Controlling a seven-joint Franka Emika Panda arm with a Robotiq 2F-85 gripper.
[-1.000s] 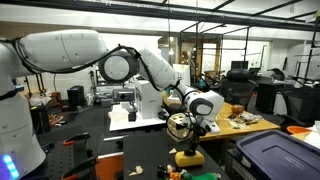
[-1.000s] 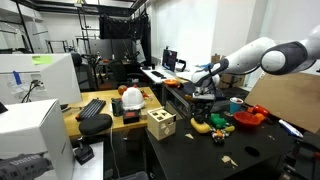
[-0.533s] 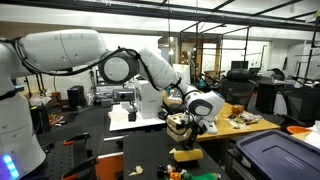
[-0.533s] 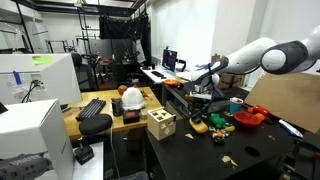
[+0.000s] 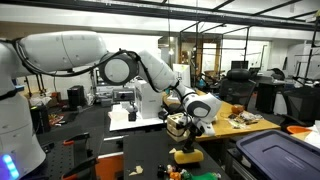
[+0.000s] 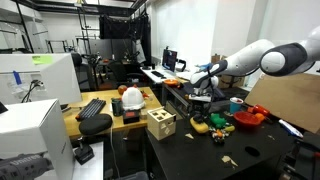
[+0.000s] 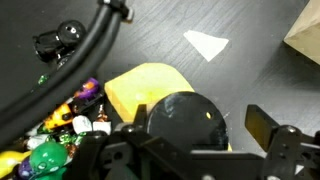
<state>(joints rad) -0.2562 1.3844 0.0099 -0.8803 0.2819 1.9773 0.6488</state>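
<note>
My gripper (image 7: 180, 138) hangs low over the yellow block (image 7: 140, 85), which lies on the dark table (image 7: 250, 75) just beside a heap of colourful toys (image 7: 60, 120). A dark round thing (image 7: 185, 115) sits on or before the block, between my fingers (image 7: 265, 125). They're spread wide, one each side, pinching nothing. I can't tell if either pad touches it.

Risks: if I lift off-line, a finger could clip the round thing and knock it off or shove the block into the toys. The black cable (image 7: 95, 45) is near and could snag on a sideways move.

Versus a second ago: in both exterior views the gripper (image 5: 192, 133) (image 6: 205, 108) and the arm sit almost where they were, and the block hasn't visibly shifted. The fingers are too small there to compare.
</note>
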